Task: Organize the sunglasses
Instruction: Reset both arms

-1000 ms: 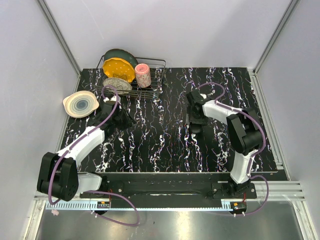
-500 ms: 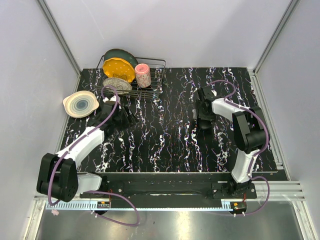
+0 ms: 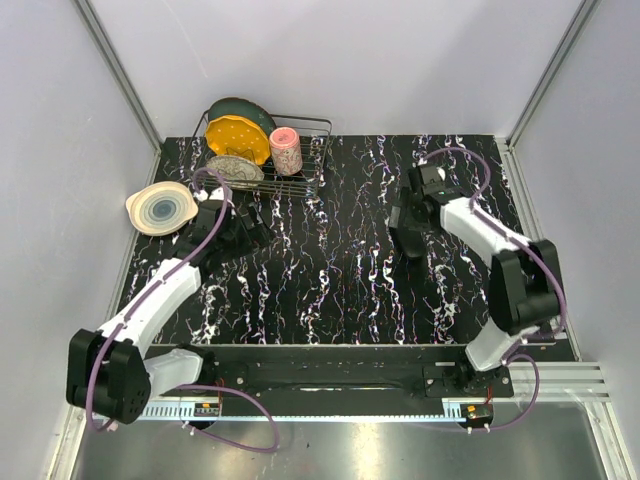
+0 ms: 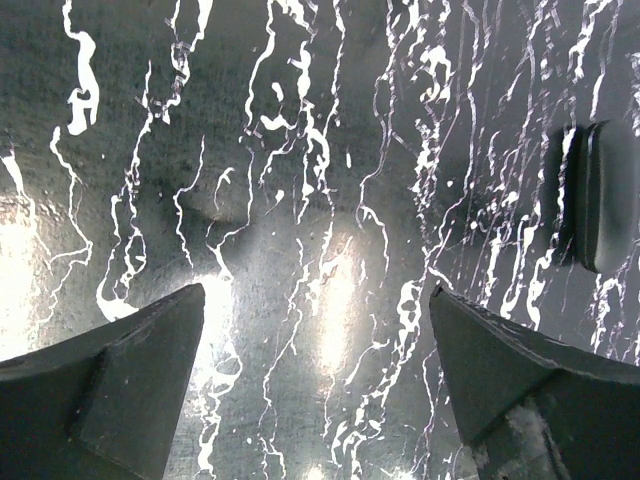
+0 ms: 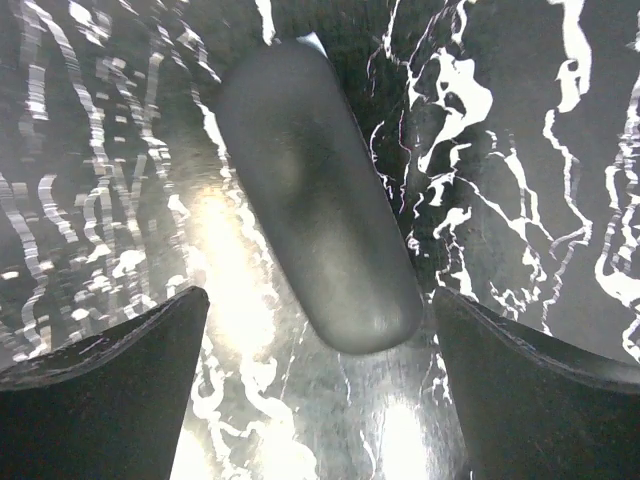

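**Black case shut, sunglasses out of sight**

Sunglasses: not visible in any view. The case (image 5: 315, 190) lies closed on the desk (image 3: 330, 290) under the right arm, so my guess is they're inside. That's a guess only.

Right end effector (image 5: 320, 295) hangs over the near end of the case with jaws spread wide, a gap on both sides, touching nothing. Left end effector (image 4: 315, 300) is likewise wide open over bare desk, holding nothing. A dark thing (image 4: 588, 195) sits at the right edge of its view; can't tell what.

Step in hand, as I read it: clear off the case cleanly. Keep jaws wide and go straight up before any sideways move, so no finger clips the rounded end. The lid seam isn't visible from here, so closure is unconfirmed.

Surface: glossy black marble pattern with white veins and strong glare spots. A nudged case would likely slide or spin.

Room: rack (image 3: 312, 170) with plates (image 3: 238, 138) and a pink cup (image 3: 286, 150) at back left, and a bowl (image 3: 160, 208) at the left edge. Plain pale walls (image 3: 350, 60), metal posts (image 3: 120, 75) in the corners.
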You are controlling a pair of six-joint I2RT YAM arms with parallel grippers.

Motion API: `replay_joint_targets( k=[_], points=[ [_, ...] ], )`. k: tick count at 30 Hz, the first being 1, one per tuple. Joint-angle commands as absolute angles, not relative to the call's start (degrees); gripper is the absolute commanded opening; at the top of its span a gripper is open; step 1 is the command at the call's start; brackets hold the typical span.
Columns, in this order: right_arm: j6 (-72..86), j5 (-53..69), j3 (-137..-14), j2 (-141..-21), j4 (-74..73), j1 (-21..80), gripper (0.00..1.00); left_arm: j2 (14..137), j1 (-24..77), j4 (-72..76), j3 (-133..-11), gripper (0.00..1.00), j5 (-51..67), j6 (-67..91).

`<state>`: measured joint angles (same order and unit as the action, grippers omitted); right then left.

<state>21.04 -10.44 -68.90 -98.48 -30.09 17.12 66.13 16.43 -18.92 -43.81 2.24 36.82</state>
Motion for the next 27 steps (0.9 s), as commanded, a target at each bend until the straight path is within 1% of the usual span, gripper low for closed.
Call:
replay_joint_targets(
  k=[1, 7, 10, 13, 19, 27],
  points=[
    [23.5, -11.2, -69.1, -86.0, -34.2, 17.1, 1.00, 62.6, 16.0, -22.5, -49.1, 0.99, 0.4, 34.6],
    [24.3, -6.3, -68.5, -73.3, -34.6, 17.1, 1.00, 58.0, 16.0, -25.9, -52.5, 0.99, 0.2, 32.5],
    [24.3, -1.2, -68.1, -67.9, -32.6, 17.1, 1.00, 55.6, 16.0, -26.4, -53.9, 0.99, 0.1, 30.9],
    [23.8, 6.8, -67.5, -63.6, -30.1, 17.1, 1.00, 53.8, 16.0, -27.0, -55.5, 0.99, -1.4, 30.1],
    [23.5, 12.2, -68.7, -58.7, -28.0, 17.1, 1.00, 52.1, 16.1, -28.9, -59.8, 0.99, -2.4, 28.8],
    [23.5, 13.4, -72.2, -56.9, -25.8, 17.1, 0.99, 50.6, 16.0, -31.8, -66.9, 0.99, -3.6, 25.8]
  ],
)
